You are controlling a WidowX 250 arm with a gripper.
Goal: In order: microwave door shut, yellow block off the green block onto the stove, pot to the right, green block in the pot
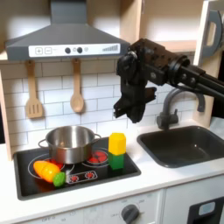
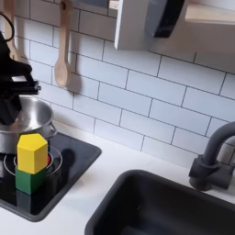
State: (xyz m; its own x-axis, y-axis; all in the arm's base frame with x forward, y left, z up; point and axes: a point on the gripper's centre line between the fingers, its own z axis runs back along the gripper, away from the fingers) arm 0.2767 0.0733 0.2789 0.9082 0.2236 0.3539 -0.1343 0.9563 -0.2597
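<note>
Sitting on the green block (image 1: 116,161), yellow block (image 1: 117,143) below jaws

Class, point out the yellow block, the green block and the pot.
yellow block (image 1: 117,143), first exterior view, front face.
green block (image 2: 30,180), second exterior view, front corner.
pot (image 1: 68,148), first exterior view, steel side wall.

Yellow block (image 2: 32,152) atop green block (image 2: 30,179) on stove (image 2: 69,174).
</note>
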